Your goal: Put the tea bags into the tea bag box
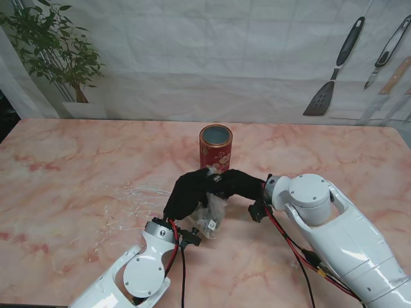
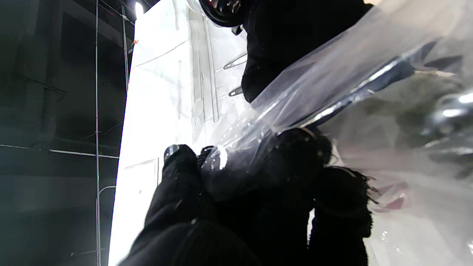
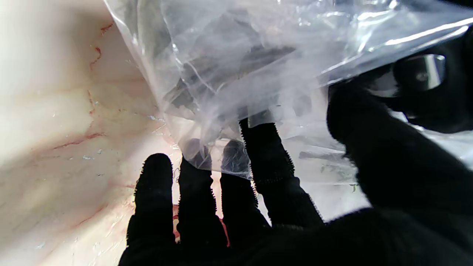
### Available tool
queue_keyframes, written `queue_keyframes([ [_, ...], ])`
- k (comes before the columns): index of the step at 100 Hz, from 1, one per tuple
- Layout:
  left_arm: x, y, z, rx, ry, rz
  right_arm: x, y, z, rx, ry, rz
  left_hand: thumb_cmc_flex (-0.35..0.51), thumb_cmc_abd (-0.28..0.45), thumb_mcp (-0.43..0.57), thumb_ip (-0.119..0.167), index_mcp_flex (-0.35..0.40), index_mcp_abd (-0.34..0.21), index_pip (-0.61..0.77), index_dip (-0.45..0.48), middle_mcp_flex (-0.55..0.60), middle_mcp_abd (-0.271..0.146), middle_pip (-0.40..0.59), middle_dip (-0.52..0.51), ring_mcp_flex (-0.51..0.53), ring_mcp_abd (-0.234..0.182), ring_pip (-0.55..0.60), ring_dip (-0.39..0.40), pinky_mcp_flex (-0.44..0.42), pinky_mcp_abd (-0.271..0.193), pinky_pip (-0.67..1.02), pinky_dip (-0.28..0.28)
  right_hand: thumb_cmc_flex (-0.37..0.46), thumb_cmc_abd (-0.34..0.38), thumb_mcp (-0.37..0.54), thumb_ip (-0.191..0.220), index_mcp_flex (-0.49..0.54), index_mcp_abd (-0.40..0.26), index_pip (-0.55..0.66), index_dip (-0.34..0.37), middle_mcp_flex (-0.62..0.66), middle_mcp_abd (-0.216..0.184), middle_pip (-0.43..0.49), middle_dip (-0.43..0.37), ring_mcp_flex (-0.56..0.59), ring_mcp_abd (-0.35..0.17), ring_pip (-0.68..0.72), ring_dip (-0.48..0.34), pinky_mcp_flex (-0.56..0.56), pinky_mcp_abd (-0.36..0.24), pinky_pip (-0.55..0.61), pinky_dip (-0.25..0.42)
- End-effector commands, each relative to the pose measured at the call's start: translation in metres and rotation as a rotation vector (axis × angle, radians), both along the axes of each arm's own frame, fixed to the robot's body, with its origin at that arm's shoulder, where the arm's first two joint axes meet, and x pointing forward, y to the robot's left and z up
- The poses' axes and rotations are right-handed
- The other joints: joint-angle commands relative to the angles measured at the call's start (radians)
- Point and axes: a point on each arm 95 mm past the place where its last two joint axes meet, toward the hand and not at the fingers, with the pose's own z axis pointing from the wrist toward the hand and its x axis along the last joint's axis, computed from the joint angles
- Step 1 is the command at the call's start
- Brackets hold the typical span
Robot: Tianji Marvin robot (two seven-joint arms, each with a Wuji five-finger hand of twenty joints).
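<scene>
A green plant (image 1: 54, 48) stands in the upper left of the stand's picture, behind the pink marble surface (image 1: 70, 179). Near the middle of that picture, the left hand (image 1: 187, 192) in its black glove is closed on the top end of a clear plastic bag (image 1: 212, 215). In the left wrist view its fingers (image 2: 295, 155) pinch the shiny edge of the bag (image 2: 332, 92), and the plastic stretches away from them toward the other black hand. Small things show through the plastic, but they are too blurry to name, so I cannot tell if they are tea bags. Just past the two hands, in the middle of the stand's picture, the red tea bag box (image 1: 216, 147) stands upright with its round top open. It looks empty from here, though I cannot see to the bottom. The right hand (image 1: 239, 183) meets the left one over the bag. In the right wrist view its fingers (image 3: 266, 147) are spread and pressed up against the hanging bag (image 3: 240, 66), with the thumb on the other side of the plastic, so it grips the bag too. In the upper right of the stand's picture, a black spatula (image 1: 334, 70) and other kitchen tools hang on the white wall.
</scene>
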Motion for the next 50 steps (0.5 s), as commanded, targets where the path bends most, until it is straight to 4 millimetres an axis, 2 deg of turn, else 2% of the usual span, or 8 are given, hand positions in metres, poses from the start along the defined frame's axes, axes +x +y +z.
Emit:
queue_keyframes([
  [1,-0.0003,-0.0039,0.003,-0.01,-0.006,-0.017,-0.0013,0.003,-0.0004,-0.005,-0.01,0.028,0.07,0.091,0.046,0.046,0.005,-0.034,0.05,0.008,0.0,-0.054,0.008,-0.017,-0.002,-0.002,-0.031,-0.015,0.004,-0.058,0.025,0.004,-0.032,-0.105,0.035,0.006,0.033,-0.023,-0.014,0.016,0.006,-0.005,-0.007,-0.012,0.022,0.008,0.019,0.002,0.012,0.029,0.036,-0.002],
  [11,-0.0002,-0.0053,0.0034,-0.016,-0.01,-0.019,-0.0017,0.0056,-0.0005,-0.024,-0.038,0.051,0.071,0.092,0.047,0.046,0.002,-0.036,0.048,0.008,-0.001,-0.056,0.007,-0.018,-0.001,-0.005,-0.035,-0.018,0.004,-0.058,0.025,0.004,0.035,-0.192,0.11,-0.005,0.016,-0.042,-0.002,0.027,0.011,-0.002,-0.005,-0.008,0.039,0.011,0.029,0.009,0.03,0.031,0.044,-0.009],
  [14,-0.0002,-0.0056,0.0036,-0.018,-0.011,-0.019,-0.002,0.0062,-0.0003,-0.031,-0.047,0.061,0.071,0.093,0.046,0.046,0.001,-0.037,0.048,0.008,-0.002,-0.057,0.006,-0.018,-0.002,-0.006,-0.037,-0.019,0.004,-0.059,0.025,0.004,0.059,-0.195,0.118,-0.043,0.006,-0.048,0.008,0.004,0.013,-0.004,-0.003,-0.006,0.045,0.009,0.031,0.011,0.035,0.031,0.047,-0.013],
  [16,-0.0001,-0.0058,0.0038,-0.02,-0.011,-0.019,-0.0024,0.0066,-0.0001,-0.037,-0.052,0.065,0.071,0.093,0.046,0.046,0.001,-0.038,0.048,0.008,-0.002,-0.058,0.006,-0.018,-0.002,-0.007,-0.038,-0.019,0.004,-0.059,0.025,0.003,0.116,-0.199,0.111,-0.098,-0.015,-0.056,0.089,-0.085,0.029,-0.006,0.001,-0.002,0.06,0.011,0.034,0.016,0.047,0.036,0.055,-0.023],
  [21,0.0001,-0.006,0.0044,-0.024,-0.012,-0.018,-0.0039,0.0081,0.0001,-0.056,-0.067,0.069,0.071,0.094,0.047,0.045,0.0,-0.038,0.049,0.008,-0.002,-0.058,0.006,-0.019,-0.001,-0.008,-0.04,-0.021,0.005,-0.06,0.025,0.003,0.197,-0.19,0.089,-0.129,-0.033,-0.065,0.171,-0.151,0.053,-0.006,0.001,-0.002,0.083,0.016,0.037,0.019,0.062,0.046,0.062,-0.028],
  [26,0.0001,-0.0061,0.005,-0.029,-0.013,-0.017,-0.0051,0.0094,0.0002,-0.071,-0.078,0.069,0.071,0.095,0.047,0.045,-0.001,-0.038,0.049,0.009,-0.002,-0.058,0.007,-0.019,0.0,-0.009,-0.042,-0.022,0.005,-0.061,0.024,0.003,0.273,-0.158,0.071,-0.123,-0.018,-0.071,0.228,-0.197,0.092,-0.011,0.006,-0.003,0.115,0.024,0.041,0.021,0.08,0.056,0.07,-0.032],
  [34,0.0001,-0.0057,0.0059,-0.035,-0.013,-0.016,-0.0067,0.0106,-0.0008,-0.074,-0.083,0.055,0.072,0.095,0.046,0.045,-0.001,-0.039,0.05,0.009,-0.003,-0.058,0.007,-0.019,0.0,-0.009,-0.042,-0.022,0.005,-0.061,0.024,0.003,0.298,-0.083,0.034,-0.104,-0.01,-0.054,0.242,-0.211,0.099,-0.011,0.011,0.0,0.117,0.024,0.048,0.025,0.078,0.055,0.078,-0.035],
  [50,0.0017,-0.0027,0.007,-0.037,-0.011,-0.004,-0.008,0.0104,-0.0014,-0.042,-0.071,0.019,0.071,0.095,0.046,0.045,-0.001,-0.039,0.051,0.009,-0.001,-0.059,0.008,-0.019,0.0,-0.008,-0.042,-0.023,0.005,-0.062,0.024,0.002,0.328,-0.004,0.081,0.0,-0.044,0.004,0.282,-0.06,0.044,-0.002,0.024,0.03,0.051,0.012,0.058,0.024,0.027,0.035,0.078,-0.03],
])
